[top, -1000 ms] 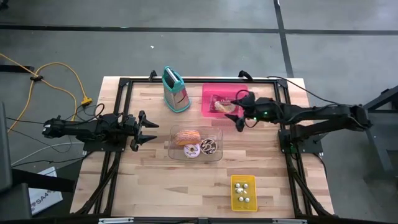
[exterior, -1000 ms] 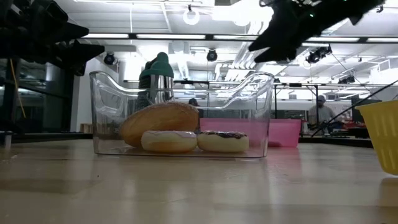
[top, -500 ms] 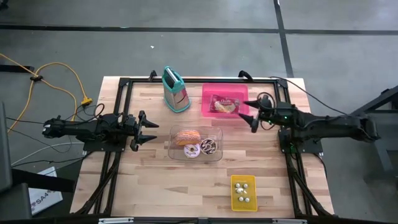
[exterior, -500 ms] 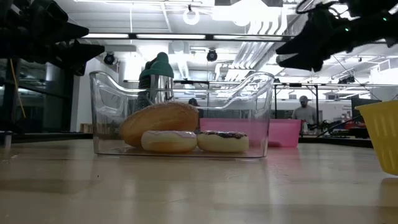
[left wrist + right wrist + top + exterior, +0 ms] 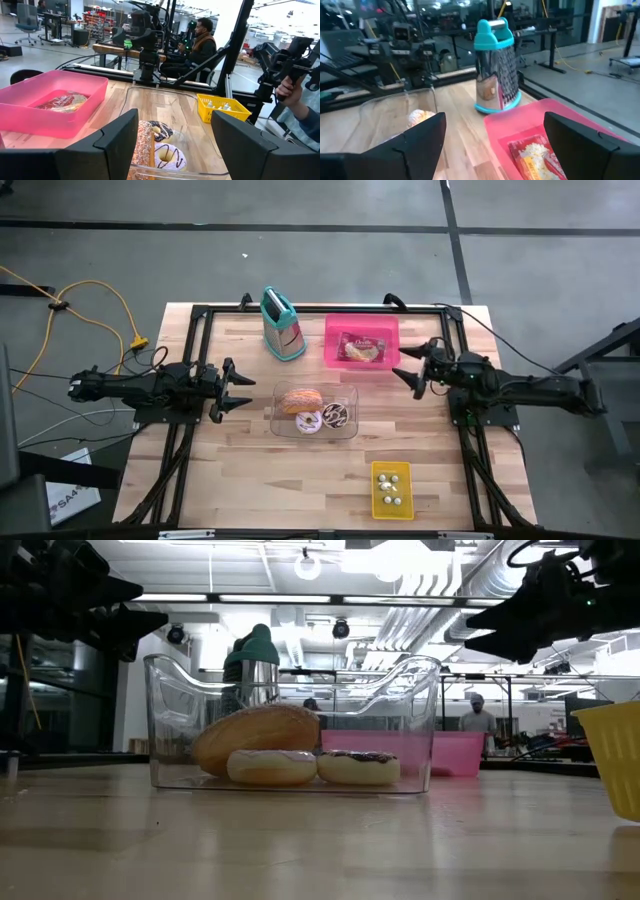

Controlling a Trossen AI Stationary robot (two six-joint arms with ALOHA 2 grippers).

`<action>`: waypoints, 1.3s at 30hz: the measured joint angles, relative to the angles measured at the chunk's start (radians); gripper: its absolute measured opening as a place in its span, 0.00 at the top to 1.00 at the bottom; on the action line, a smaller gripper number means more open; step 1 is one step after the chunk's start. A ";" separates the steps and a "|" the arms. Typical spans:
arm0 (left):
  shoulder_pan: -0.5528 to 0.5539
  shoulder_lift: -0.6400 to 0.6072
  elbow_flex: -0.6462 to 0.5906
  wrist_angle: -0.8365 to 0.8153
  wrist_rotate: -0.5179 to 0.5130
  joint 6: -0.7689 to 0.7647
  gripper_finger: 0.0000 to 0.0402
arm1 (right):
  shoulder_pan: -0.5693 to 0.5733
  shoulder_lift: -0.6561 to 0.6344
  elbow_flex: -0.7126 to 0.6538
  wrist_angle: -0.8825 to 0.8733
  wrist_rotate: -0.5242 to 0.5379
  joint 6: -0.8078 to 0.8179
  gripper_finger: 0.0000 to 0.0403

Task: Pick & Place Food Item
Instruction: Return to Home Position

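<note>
High view: transparent bin (image 5: 352, 394) mid-surface; brown donut (image 5: 300, 398), pink donut (image 5: 308, 421) and black donut (image 5: 335, 415) all lie inside it; left pincer (image 5: 241, 390) hangs just beside the bin's left end, spread, empty; right pincer (image 5: 407, 369) sits to the right of the bin and the pink tray (image 5: 331, 340), touching neither, spread, empty; grater (image 5: 283, 324) upright next to the tray; yellow basket (image 5: 377, 490) at the near edge, well apart.

Low view: donuts rest on the bin floor, brown one behind the other two; both pincers above rim height, nothing pinched.

Left wrist view: own fingers (image 5: 114, 146) wide apart, framing the bin and its donuts.

Right wrist view: own fingers (image 5: 410, 145) wide apart; tray and grater ahead; a wrapped packet (image 5: 536, 150) in the tray, untouched.

Judgement: placing looks finished; step in hand is the retreat to rest pose. Next move calls for no grasp; draw the right arm back toward its base, keeping the pincer high enough to clear tray wall and bin rim; left arm appears near rest already.
</note>
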 joint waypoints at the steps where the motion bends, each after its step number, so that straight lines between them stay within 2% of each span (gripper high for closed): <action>1: 0.000 0.000 0.000 0.000 0.000 0.000 0.39 | 0.000 -0.010 -0.004 0.001 -0.009 -0.002 0.19; 10: 0.000 0.000 0.000 0.000 0.000 0.000 0.39 | 0.000 -0.078 -0.085 0.086 -0.083 -0.002 0.19; 19: 0.000 0.000 0.000 0.000 0.000 0.000 0.39 | 0.000 -0.148 -0.130 0.107 -0.089 0.002 0.19; 25: 0.000 0.000 0.000 0.000 0.000 0.000 0.39 | 0.000 -0.179 -0.131 0.061 -0.134 0.003 0.19; 39: 0.000 0.000 0.000 0.000 0.000 0.000 0.39 | 0.000 -0.301 -0.132 -0.123 -0.131 0.006 0.19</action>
